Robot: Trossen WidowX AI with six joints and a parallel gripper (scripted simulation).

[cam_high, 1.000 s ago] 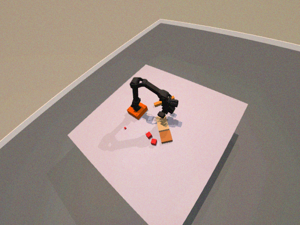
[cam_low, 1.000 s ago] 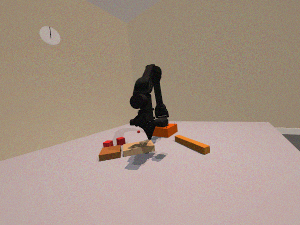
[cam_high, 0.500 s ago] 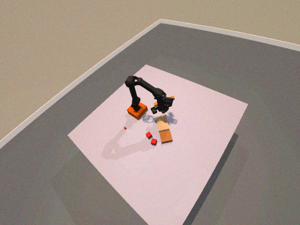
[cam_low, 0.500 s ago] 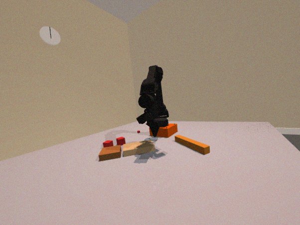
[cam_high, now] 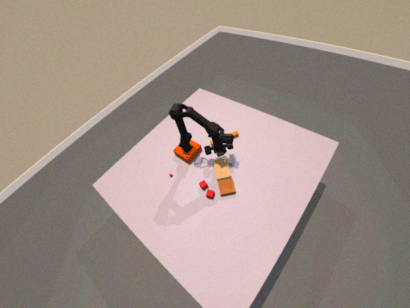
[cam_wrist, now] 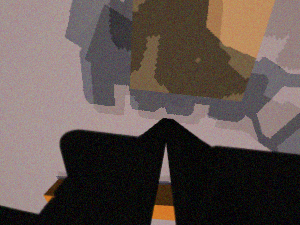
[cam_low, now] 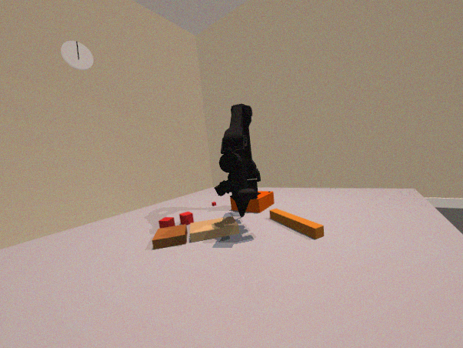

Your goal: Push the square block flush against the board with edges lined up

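The tan board [cam_high: 223, 172] [cam_low: 209, 231] [cam_wrist: 245, 24] lies flat, its near-arm end in the arm's shadow. The square brown-orange block [cam_high: 226, 186] [cam_low: 170, 235] lies flat off the board's far end, its side facing that end. A thin dark line shows between them in the top view and a narrow pale gap in the exterior view. Their long side edges look nearly in line. My gripper [cam_high: 221, 154] [cam_low: 241, 215] [cam_wrist: 167, 123] is shut and empty, pointing down just beyond the board's near-arm end. It looks clear of the board; its exact height is hard to tell.
Two red cubes [cam_high: 203, 185] [cam_high: 210, 194] [cam_low: 186, 218] [cam_low: 166, 222] lie beside the block and board. A tiny red cube [cam_high: 171, 175] [cam_low: 214, 203] lies farther off. An orange bar [cam_high: 234, 134] [cam_low: 296, 223] [cam_wrist: 166, 213] lies behind the gripper, near the orange arm base [cam_high: 188, 157] [cam_low: 265, 202].
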